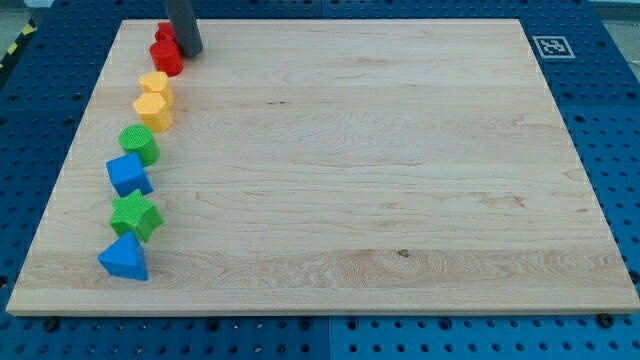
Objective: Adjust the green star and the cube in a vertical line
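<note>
we have no jaws, only my tip (190, 51) by the red blocks (166, 53) at the table's (400, 150) top left, well apart from the green star (135, 215) just below the blue cube (128, 174), seemingly nearly lined up already.

Lab/test bench setup, not a home or shop. Evidence: blue perforated base plate (620, 150) with a regular grid of mounting holes, pale wooden board (350, 160) laid flat on it as a work surface. Black-and-white fiducial marker (551, 46) sits at the board's top-right corner in the view. Yellow-black hazard tape (14, 45) runs along the view's top-left edge. Small coloured plastic blocks (140, 150) lined up down the board's left side, typical manipulation-experiment props.
</note>
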